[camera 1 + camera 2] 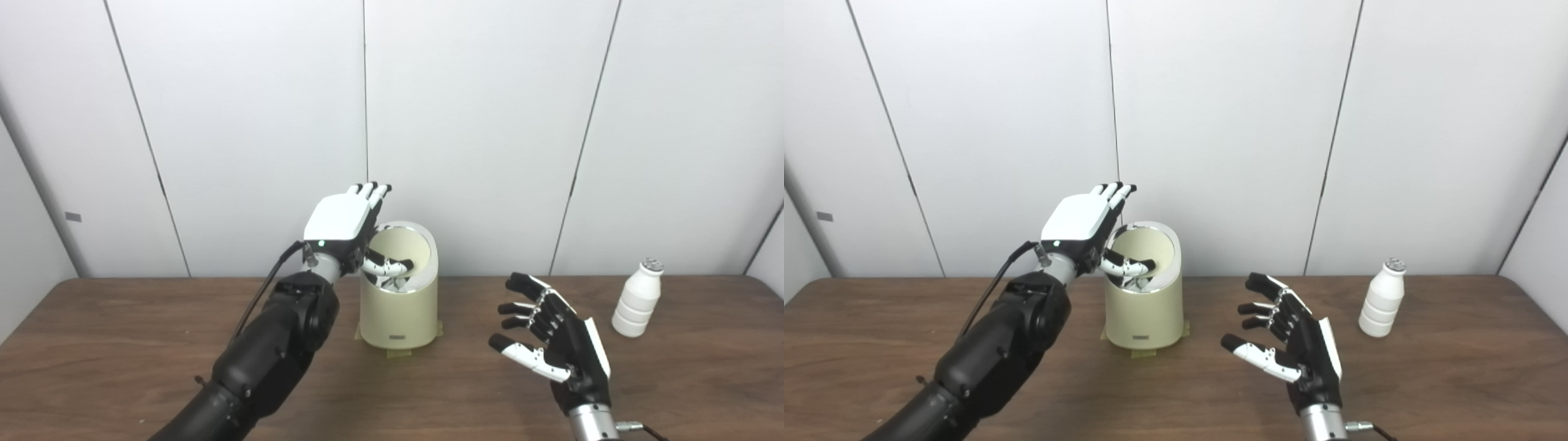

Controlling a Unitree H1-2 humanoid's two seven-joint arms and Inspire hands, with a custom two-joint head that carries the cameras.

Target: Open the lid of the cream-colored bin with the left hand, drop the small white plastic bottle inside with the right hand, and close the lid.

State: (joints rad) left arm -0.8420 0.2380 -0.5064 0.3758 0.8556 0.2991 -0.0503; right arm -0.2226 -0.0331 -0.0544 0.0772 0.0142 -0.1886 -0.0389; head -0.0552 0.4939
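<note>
Left hand (340, 228) is up at the top left of the bin (399, 309), back of the hand facing the camera, fingers (369, 191) straight and pointing up past the rim. Its thumb (388, 266) reaches across the bin's shut lid, near its front edge. Lid is down, filling the opening within the rim, outer face toward the camera. Can't tell whether the thumb actually touches the lid or the rim; the hand isn't wrapped around anything, fingers loosely apart.

Bin sits upright near the middle of the table (122, 343), on strips of tape (398, 353) showing at its base.

Right hand (554, 340) hovers over the table to the right of the bin, palm turned left, fingers spread and slightly curled, holding nothing.

Bottle (638, 298) stands upright on the table at far right, near the back edge, well apart from the right hand and from the bin.
</note>
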